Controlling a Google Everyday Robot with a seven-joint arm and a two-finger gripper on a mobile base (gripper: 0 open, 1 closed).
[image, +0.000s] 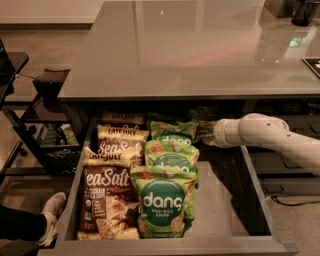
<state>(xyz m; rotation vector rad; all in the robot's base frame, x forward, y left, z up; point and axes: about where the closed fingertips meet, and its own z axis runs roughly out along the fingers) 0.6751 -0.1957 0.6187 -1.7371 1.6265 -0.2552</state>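
The robot's white arm (270, 135) reaches in from the right, under the edge of the grey table (190, 45), into an open drawer (260, 200). Its end effector (206, 131) sits in shadow at the back of the drawer, right against the rearmost green chip bag (172, 131). Whether it is grasping that bag or released cannot be told, as the table's overhang and the dark hide its tip.

The green bags stand in a row from back to front. A second green bag (171, 157) stands just in front of the rearmost one, and a third, the front dang bag (164, 202), stands nearest the drawer's front wall. Just beside them on the left runs a row of brown Sea Salt bags (106, 200), with Late July bags (121, 137) behind. The right part of the drawer floor beside the green row is bare, and the arm crosses above the drawer's right wall.

Outside the drawer, a white shoe (52, 212) shows at lower left, and a black stand (45, 80) is beside the table.
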